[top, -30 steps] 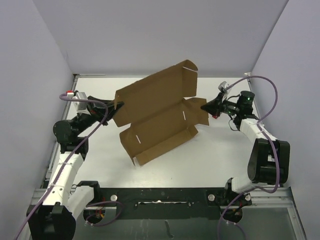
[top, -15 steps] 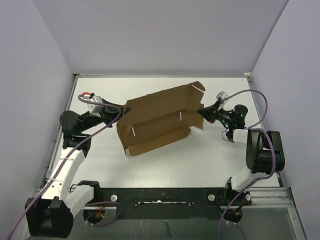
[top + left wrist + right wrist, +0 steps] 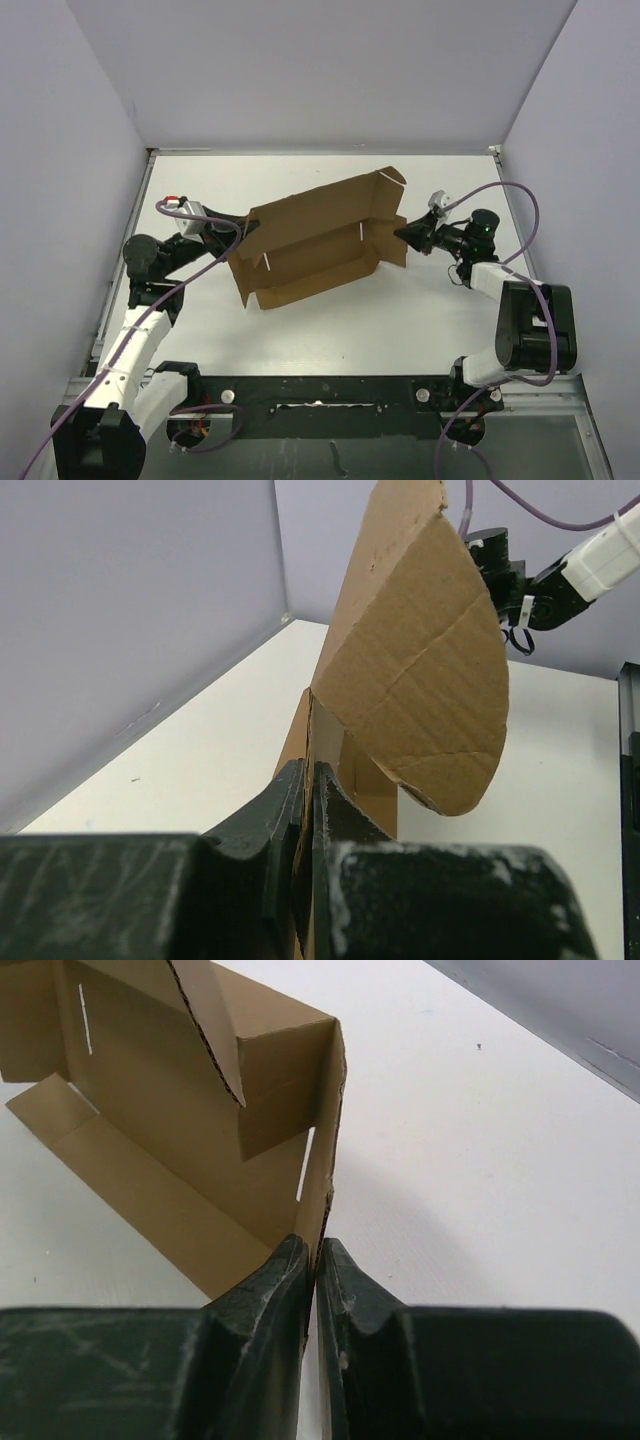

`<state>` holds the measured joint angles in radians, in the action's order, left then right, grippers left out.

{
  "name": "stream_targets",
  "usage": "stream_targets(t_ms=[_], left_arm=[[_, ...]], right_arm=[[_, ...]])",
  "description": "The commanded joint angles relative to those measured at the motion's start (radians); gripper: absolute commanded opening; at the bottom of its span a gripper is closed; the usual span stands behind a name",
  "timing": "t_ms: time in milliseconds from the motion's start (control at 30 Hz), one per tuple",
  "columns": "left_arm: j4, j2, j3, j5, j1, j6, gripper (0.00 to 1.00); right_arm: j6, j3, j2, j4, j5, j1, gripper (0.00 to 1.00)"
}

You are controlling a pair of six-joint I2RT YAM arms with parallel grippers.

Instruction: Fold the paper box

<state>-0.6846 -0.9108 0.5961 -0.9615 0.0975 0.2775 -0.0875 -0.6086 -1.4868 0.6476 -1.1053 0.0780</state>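
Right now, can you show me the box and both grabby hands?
paper box [image 3: 315, 215]: top view, its tall back wall.
left gripper [image 3: 308, 770]: left wrist view, between its fingertips.
right gripper [image 3: 313, 1245]: right wrist view, between its fingertips.

Left arm [image 3: 137, 335] and right arm [image 3: 487, 273] low and angled inward, both sets of jaws pinched tight.

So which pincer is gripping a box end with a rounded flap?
The left pincer, clamped on the paper box just below that rounded flap; the right pincer holds an end with a rounded flap too.
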Motion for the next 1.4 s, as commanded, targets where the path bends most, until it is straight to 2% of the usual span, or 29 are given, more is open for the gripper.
stream_targets(t_ms=[0, 300, 467, 600, 733, 833, 900, 933, 1000, 1033, 1067, 1133, 1167, 1233, 1367], left_arm=[[-0.001, 0.013, -0.006, 0.026, 0.005, 0.012, 0.00], [-0.010, 0.019, -0.005, -0.026, 0.004, 0.029, 0.00], [-0.032, 0.019, -0.013, -0.048, 0.004, 0.048, 0.00], [-0.032, 0.024, -0.012, -0.060, 0.002, 0.049, 0.00], [-0.033, 0.021, -0.006, -0.076, 0.002, 0.052, 0.00], [-0.031, 0.024, -0.003, -0.084, 0.001, 0.054, 0.00], [-0.027, 0.026, -0.001, -0.085, 0.001, 0.054, 0.00], [-0.026, 0.028, -0.002, -0.085, 0.001, 0.054, 0.00], [-0.026, 0.032, -0.007, -0.085, 0.001, 0.054, 0.00], [-0.026, 0.033, -0.008, -0.084, 0.001, 0.054, 0.00], [-0.027, 0.034, -0.011, -0.082, 0.001, 0.054, 0.00], [-0.036, 0.035, -0.016, -0.082, -0.001, 0.059, 0.00], [-0.043, 0.036, -0.017, -0.080, -0.001, 0.065, 0.00], [-0.046, 0.043, -0.018, -0.077, -0.002, 0.074, 0.00], [-0.043, 0.051, -0.019, -0.068, -0.004, 0.089, 0.00]], right_arm=[[-0.136, -0.004, 0.053, -0.129, -0.085, -0.024, 0.10], [-0.318, -0.082, 0.060, -0.366, -0.146, -0.029, 0.29], [-0.525, -0.200, 0.061, -0.680, -0.196, 0.006, 0.46], [-0.858, -0.325, 0.069, -1.049, -0.223, 0.058, 0.64], [-1.115, -0.445, 0.056, -1.326, -0.242, 0.143, 0.69], [-1.191, -0.561, 0.024, -1.467, -0.276, 0.222, 0.69], [-1.116, -0.629, -0.008, -1.454, -0.282, 0.248, 0.62], [-0.998, -0.652, -0.024, -1.383, -0.259, 0.249, 0.55], [-0.654, -0.648, -0.046, -1.119, -0.128, 0.215, 0.41], [-0.555, -0.638, -0.060, -0.984, -0.014, 0.185, 0.31], [-0.528, -0.637, -0.079, -0.944, 0.074, 0.154, 0.21], [-0.468, -0.674, -0.154, -0.899, 0.104, 0.117, 0.05], [-0.428, -0.698, -0.196, -0.893, 0.106, 0.101, 0.02], [-0.370, -0.732, -0.281, -0.880, 0.104, 0.076, 0.00], [-0.378, -0.641, -0.293, -0.775, -0.014, 0.037, 0.00]])
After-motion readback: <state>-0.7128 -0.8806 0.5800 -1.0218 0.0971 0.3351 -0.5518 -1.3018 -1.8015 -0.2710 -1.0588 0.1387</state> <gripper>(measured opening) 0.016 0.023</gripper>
